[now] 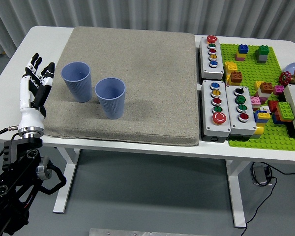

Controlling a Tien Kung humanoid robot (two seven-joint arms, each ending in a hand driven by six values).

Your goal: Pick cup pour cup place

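Two blue cups stand upright on a grey mat [137, 83] that covers most of the white surface [39, 37]. The left cup [77, 81] sits near the mat's left edge; the right cup [110, 97] stands just beside it, slightly nearer the camera, and the two look close to touching. Whether either cup holds anything cannot be told from this angle.

The left hand [35, 81] is at the mat's left edge, just beside the left cup but apart from it. Its fingers are extended and relaxed, grasping nothing. The right arm is not in view.

Judgement: the pick has not begun. The chief risk is the narrow gap between the cups. A hand closing around the left cup could nudge the right cup and tip or shift it. The cups look light and ribbed, so a loose grip could let one slip, and a hard squeeze could deform it. A pour started too far off centre could spill onto the mat.

Other items lie well apart to the right: four grey button boxes [215, 108] and a green baseplate [255, 132] carrying coloured bricks. None stands in the way of the left hand's reach.
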